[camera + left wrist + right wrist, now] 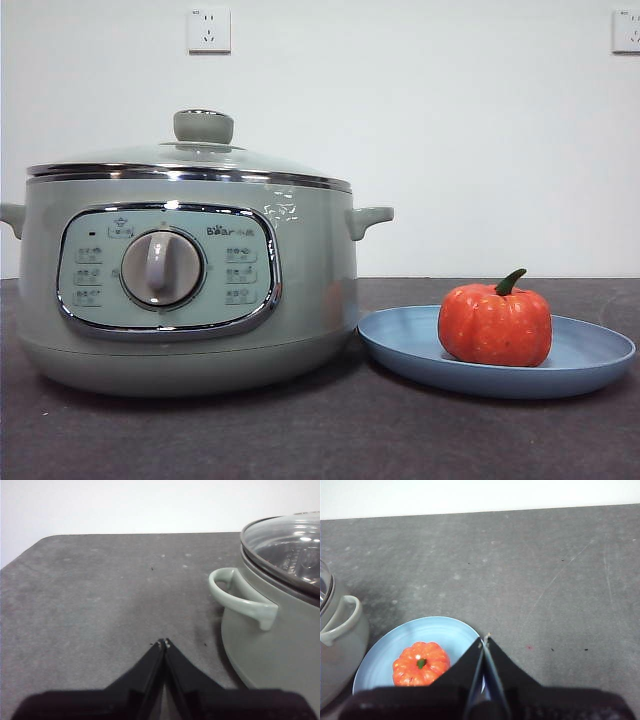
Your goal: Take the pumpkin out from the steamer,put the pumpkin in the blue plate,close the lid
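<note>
I see the small orange-red ribbed pumpkin (495, 325) with its curved green stem sitting upright in the wide shallow light-blue plate (590, 360), slightly left of the plate's centre in the front view. The plate rests on the dark grey table (320, 440), just beside the large pale sage-green round steamer (300, 290), its rim close to the pot's base; touching or not, I cannot tell. The domed glass lid (250, 158) with chrome rim and squat green knob is seated on the steamer, closed all round as far as I see. The control panel with the central dial faces the front camera.

My left gripper (164, 642) hangs over bare table beside the steamer's side handle (240, 597), holding nothing, its two black jaws pressed together at the tips. My right gripper (484, 639) hangs above the plate's edge, on the side away from the steamer, jaws likewise together and empty; the pumpkin lies clear of it in that wrist view. Neither arm shows in the front view. Two white wall sockets (209, 29) sit on the wall behind.
</note>
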Robot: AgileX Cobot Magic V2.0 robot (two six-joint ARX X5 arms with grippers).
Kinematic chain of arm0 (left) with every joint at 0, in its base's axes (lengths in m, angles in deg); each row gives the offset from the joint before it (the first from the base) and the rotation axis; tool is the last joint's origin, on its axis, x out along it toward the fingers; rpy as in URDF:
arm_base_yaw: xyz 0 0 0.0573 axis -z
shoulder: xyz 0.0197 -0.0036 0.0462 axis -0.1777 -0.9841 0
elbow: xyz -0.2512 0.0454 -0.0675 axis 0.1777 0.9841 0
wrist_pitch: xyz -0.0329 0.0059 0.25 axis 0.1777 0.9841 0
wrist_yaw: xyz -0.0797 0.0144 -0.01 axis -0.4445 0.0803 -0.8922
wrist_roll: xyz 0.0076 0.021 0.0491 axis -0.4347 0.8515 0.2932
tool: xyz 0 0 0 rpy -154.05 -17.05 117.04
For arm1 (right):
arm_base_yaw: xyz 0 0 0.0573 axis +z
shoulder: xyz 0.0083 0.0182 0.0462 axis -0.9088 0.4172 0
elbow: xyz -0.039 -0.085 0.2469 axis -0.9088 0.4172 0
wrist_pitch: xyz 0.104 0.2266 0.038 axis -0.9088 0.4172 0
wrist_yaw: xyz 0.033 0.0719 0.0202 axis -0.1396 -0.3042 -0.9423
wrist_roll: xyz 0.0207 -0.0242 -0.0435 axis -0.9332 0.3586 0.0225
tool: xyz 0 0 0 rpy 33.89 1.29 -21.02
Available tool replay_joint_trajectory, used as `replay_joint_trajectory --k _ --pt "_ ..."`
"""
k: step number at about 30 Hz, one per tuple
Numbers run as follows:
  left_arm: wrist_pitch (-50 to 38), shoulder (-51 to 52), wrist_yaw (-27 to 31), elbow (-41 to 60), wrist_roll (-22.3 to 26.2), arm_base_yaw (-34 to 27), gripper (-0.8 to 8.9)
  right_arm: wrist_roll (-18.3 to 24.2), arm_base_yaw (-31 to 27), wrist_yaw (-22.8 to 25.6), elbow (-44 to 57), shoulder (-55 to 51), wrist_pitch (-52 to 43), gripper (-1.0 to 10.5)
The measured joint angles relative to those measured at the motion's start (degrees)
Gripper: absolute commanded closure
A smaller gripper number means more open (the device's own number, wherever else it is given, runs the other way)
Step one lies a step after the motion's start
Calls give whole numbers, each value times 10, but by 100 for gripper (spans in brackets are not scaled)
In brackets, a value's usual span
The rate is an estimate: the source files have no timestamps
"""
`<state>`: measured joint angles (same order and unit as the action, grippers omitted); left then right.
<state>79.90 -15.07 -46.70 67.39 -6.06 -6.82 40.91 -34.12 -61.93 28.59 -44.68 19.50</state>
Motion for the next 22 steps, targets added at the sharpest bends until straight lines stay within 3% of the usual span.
replay_joint_trajectory --k 6,22 --pt "0 0 -26 6 -15 0 817 0 0 0 0 0 1 963" --pt "0 0 -26 6 -21 0 817 0 0 0 0 0 2 963"
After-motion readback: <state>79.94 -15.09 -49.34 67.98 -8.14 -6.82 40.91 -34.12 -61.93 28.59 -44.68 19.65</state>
